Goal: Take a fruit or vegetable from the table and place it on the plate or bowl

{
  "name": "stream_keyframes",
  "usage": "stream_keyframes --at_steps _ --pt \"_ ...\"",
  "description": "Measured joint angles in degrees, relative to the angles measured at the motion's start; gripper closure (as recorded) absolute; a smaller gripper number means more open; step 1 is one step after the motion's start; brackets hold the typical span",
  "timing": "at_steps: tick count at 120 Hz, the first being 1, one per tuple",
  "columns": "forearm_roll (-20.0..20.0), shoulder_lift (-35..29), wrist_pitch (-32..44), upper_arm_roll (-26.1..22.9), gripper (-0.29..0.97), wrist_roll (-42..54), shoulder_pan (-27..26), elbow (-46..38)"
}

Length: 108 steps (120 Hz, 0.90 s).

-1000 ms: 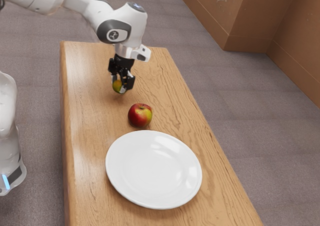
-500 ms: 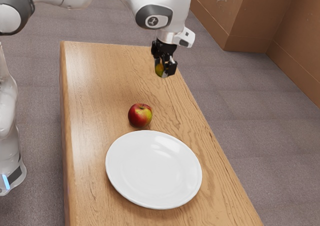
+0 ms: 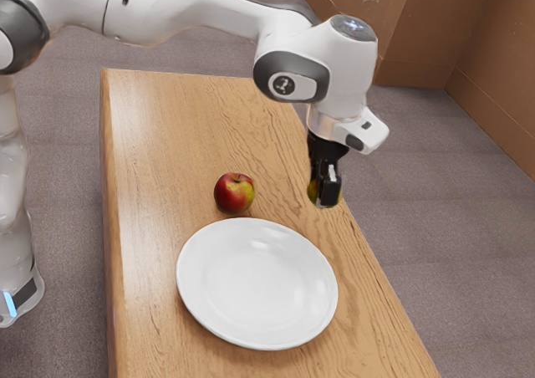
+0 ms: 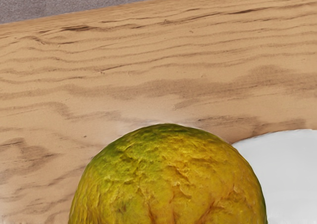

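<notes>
Wooden table point(image 3: 142, 160): gripper point(image 3: 324, 194), clamped on fruit point(image 4: 168, 179), had swung from upper centre to right-centre, nearing plate point(image 3: 257, 282); placement pending.

exterior view: a raised camera set back from the wooden table point(image 3: 150, 144) looks down along its whole length. wrist view: aimed downward, very close over a yellow-green fruit point(image 4: 168, 179). both views share the table's grain and the white plate point(image 3: 251, 286) edge.

plate point(image 3: 257, 282) top open, apple point(image 3: 234, 192) just beside its rim
</notes>
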Motion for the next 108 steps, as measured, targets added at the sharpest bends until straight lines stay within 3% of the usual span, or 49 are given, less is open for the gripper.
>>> stream_keyframes --at_steps 27,57,64,76,108 --pt "-2.3 -0.2 -1.4 -8.1 0.37 -2.3 -1.5 -2.3" --pt "-6.4 -0.3 2.3 -9.2 0.38 -5.9 -1.5 -11.7" --pt "-7.1 -0.3 3.1 -9.2 0.25 -6.6 -0.5 -12.0" --pt "-8.0 -0.7 4.1 -9.2 0.12 -7.6 0.7 -12.2" --pt "-8.4 -1.6 4.9 -9.3 0.02 -9.9 -0.3 -12.0"
